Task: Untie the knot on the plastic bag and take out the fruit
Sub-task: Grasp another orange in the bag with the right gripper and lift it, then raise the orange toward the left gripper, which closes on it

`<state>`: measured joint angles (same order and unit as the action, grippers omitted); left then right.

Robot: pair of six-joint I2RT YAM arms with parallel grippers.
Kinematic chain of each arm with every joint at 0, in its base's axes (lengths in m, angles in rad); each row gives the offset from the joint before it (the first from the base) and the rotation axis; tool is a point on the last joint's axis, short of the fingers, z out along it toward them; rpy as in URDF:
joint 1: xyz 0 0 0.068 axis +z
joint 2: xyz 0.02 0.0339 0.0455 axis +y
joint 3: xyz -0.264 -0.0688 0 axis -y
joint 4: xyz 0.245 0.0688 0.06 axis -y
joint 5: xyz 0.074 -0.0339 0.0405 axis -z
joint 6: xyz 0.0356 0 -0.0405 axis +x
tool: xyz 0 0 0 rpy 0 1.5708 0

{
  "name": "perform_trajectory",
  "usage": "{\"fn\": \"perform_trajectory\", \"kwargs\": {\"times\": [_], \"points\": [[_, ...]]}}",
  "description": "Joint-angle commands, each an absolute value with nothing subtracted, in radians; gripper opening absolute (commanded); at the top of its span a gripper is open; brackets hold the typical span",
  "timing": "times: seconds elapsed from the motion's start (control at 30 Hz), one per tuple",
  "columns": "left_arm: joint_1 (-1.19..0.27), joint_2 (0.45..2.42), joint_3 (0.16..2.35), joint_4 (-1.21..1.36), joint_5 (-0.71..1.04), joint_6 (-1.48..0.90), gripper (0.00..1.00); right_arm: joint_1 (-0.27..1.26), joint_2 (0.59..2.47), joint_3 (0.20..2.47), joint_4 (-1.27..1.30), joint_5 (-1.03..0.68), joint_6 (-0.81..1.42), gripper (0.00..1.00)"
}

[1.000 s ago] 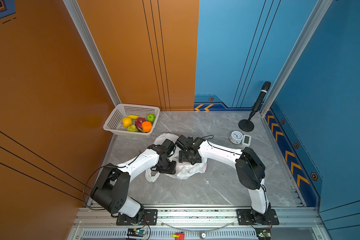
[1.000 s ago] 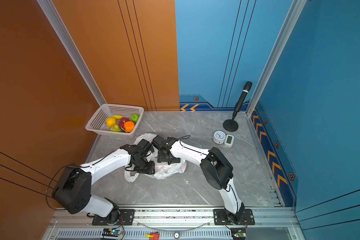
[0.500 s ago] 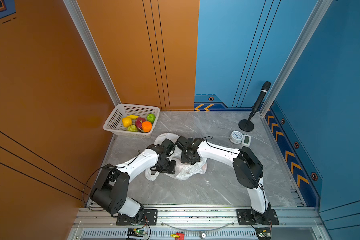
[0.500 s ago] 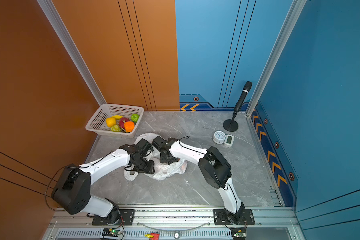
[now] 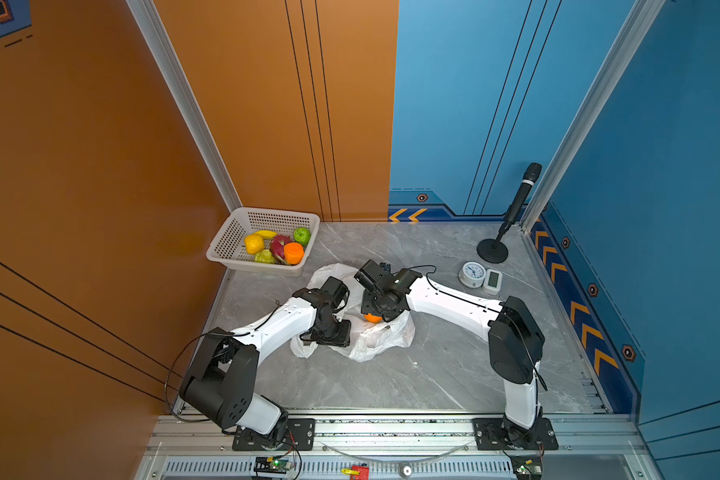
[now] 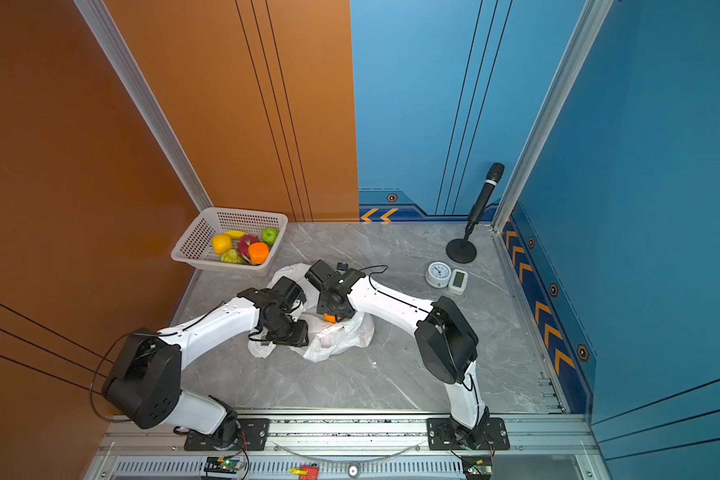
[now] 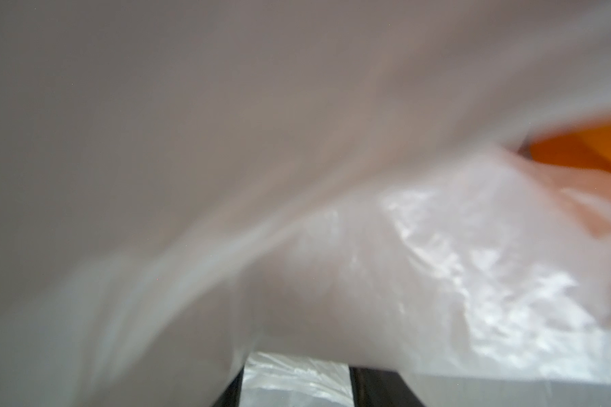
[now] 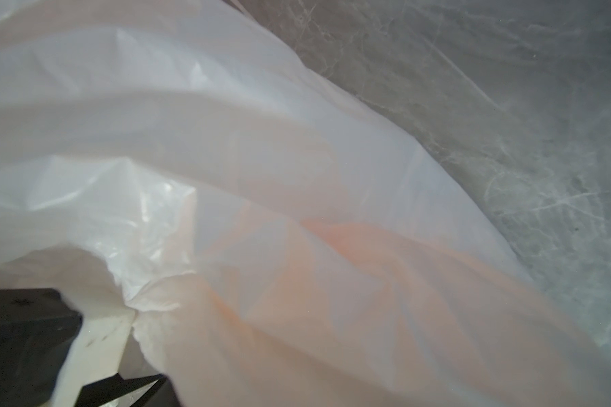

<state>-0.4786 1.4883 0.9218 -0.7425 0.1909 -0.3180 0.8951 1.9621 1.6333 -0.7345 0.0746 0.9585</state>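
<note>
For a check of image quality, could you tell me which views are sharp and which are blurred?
Both top views: sharp, evenly lit. Left wrist view: heavily blurred, the plastic bag nearly filling it. Right wrist view: bag soft, marble table sharper.

The plastic bag (image 5: 391,337) at my right claw (image 5: 374,311) is translucent white, crinkle-shiny — blushing peach where the fruit (image 5: 372,318) under the claw shows bright orange. Beyond the claw, the table (image 5: 433,374) is grey marble with pale veins — the claw itself is black.
</note>
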Motion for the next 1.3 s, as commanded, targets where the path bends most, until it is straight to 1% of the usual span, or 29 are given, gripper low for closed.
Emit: {"fn": "perform_trajectory", "kwargs": {"times": [0.0,0.17,0.3,0.47,0.87,1.13,1.27], "points": [[-0.469,1.445,0.919,-0.743,0.190,-0.317,0.49,0.891,1.891,1.621,-0.704,0.057,0.997,0.52],[-0.466,1.379,0.931,-0.742,0.177,-0.318,0.56,0.889,1.826,1.560,-0.646,0.009,1.045,0.51],[-0.463,1.318,0.943,-0.743,0.165,-0.324,0.66,0.888,1.786,1.534,-0.619,-0.024,1.070,0.50],[-0.463,1.221,0.942,-0.711,0.164,-0.324,0.71,0.883,1.739,1.527,-0.602,-0.074,1.090,0.50],[-0.457,0.954,0.838,-0.467,0.191,-0.345,0.74,0.861,1.636,1.500,-0.486,-0.136,1.175,0.49],[-0.452,0.780,0.736,-0.159,0.245,-0.300,0.75,0.834,1.568,1.499,-0.407,-0.168,1.231,0.47],[-0.451,0.730,0.708,-0.026,0.259,-0.277,0.77,0.820,1.536,1.495,-0.368,-0.190,1.261,0.47]]}}
